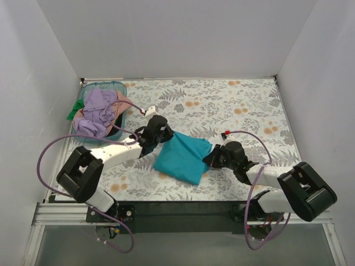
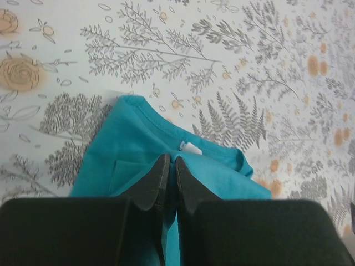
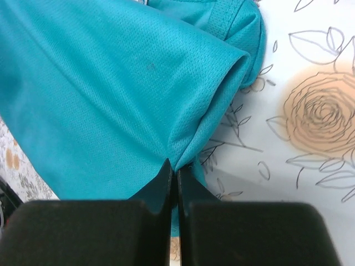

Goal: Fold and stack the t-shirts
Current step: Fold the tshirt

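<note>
A teal-blue t-shirt (image 1: 183, 157) lies partly folded in the middle of the floral table. My left gripper (image 1: 158, 135) is shut on its far-left edge; the left wrist view shows the cloth (image 2: 222, 172) pinched between the fingers near the white neck label (image 2: 191, 147). My right gripper (image 1: 213, 157) is shut on its right edge; the right wrist view shows the cloth (image 3: 111, 88) gathered between the fingertips (image 3: 164, 177). Lavender (image 1: 97, 111), salmon-pink (image 1: 123, 108) and green (image 1: 73, 114) t-shirts are heaped in the basket at the far left.
A teal plastic basket (image 1: 113, 86) stands at the table's far left corner. White walls close in the table on three sides. Purple cables loop from both arms.
</note>
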